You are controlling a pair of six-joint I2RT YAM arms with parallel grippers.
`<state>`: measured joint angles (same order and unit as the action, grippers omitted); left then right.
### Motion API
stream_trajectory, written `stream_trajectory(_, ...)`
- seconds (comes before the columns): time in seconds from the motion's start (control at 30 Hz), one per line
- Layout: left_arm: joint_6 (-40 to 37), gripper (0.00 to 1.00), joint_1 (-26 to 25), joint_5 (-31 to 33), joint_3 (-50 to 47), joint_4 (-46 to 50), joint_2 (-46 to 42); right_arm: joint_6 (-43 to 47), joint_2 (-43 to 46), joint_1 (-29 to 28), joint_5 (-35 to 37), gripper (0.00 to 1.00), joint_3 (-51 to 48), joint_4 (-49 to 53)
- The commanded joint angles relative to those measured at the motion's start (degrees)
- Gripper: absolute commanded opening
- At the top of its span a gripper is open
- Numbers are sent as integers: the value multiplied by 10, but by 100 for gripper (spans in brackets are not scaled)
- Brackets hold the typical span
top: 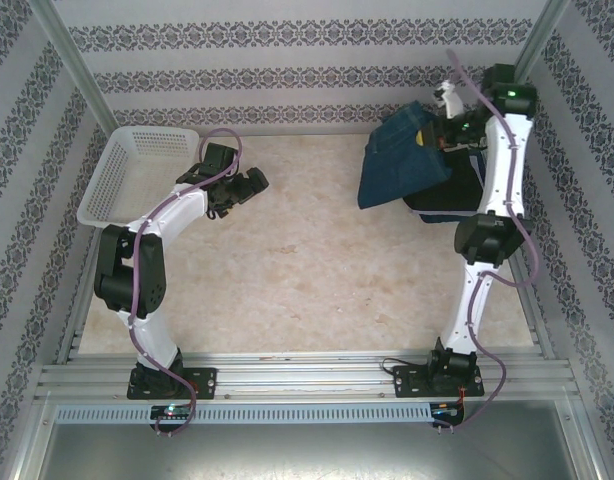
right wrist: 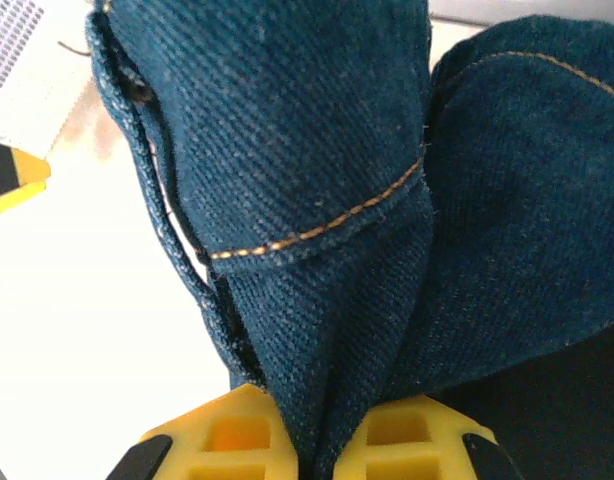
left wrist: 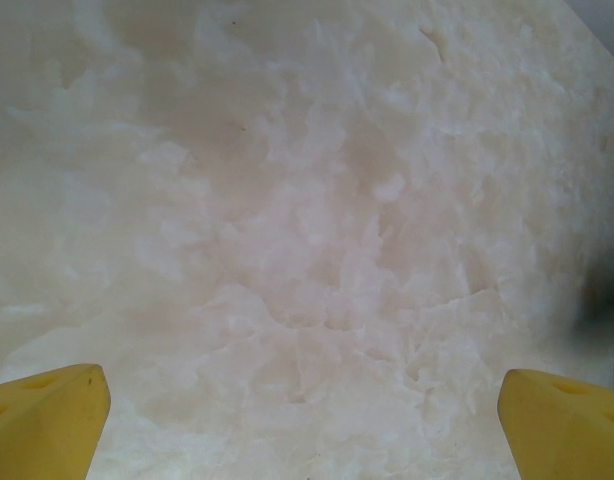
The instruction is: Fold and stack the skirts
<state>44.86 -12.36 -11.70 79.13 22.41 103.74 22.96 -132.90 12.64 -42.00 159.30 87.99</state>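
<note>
denim skirt [top: 402, 160]: hanging lifted near far right corner of bench [top: 307, 270] | right tool [right wrist: 322, 440]: clenched on a bunched fold | left tool [left wrist: 307, 420]: released, over bare bench | advice: lower slowly to spread flat

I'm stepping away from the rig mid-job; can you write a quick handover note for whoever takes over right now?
Left gripper: open, empty, above bare table near the white basket.
Right gripper: shut on a denim skirt, lifted at the far right.
Dark stack of cloth lies folded below it.
Done: folded stack at the far right.
To do: fold and stack every remaining skirt.
</note>
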Motion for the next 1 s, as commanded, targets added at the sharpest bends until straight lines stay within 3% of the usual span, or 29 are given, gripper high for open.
stream_trajectory(0.0,10,100,-1,12,-5,28,-35,39,18,46,-77,0,20,-20)
stream_trajectory(0.1,11,100,-2,28,-14,39,-49,93,1,81,-131,0,22,1)
stream_trajectory(0.2,11,100,-3,41,-20,49,-61,124,-25,92,-93,0,20,16)
stream_trajectory(0.27,10,100,-4,48,-22,55,-67,93,-47,105,-63,0,21,-2)
stream_trajectory(0.37,9,100,-3,57,-25,62,-72,36,-67,108,70,0,-2,-67)
stream_trajectory(0.47,8,100,-4,57,-30,61,-75,8,-62,99,261,0,-77,-180)
stream_trajectory(0.6,0,100,-4,71,-37,72,-81,16,-75,99,360,0,-128,-258)
stream_trajectory(0.63,-4,100,-3,86,-38,84,-87,19,-82,98,379,5,-130,-261)
stream_trajectory(0.73,-33,100,-1,156,-53,108,-123,21,-81,85,453,46,-140,-263)
stream_trajectory(0.83,-69,100,5,240,-88,108,-187,-2,-5,75,457,74,-226,-329)
stream_trajectory(0.87,-78,100,7,270,-105,106,-213,-18,34,73,450,97,-280,-374)
stream_trajectory(0.97,-110,100,19,345,-164,95,-299,-69,150,68,449,98,-404,-481)
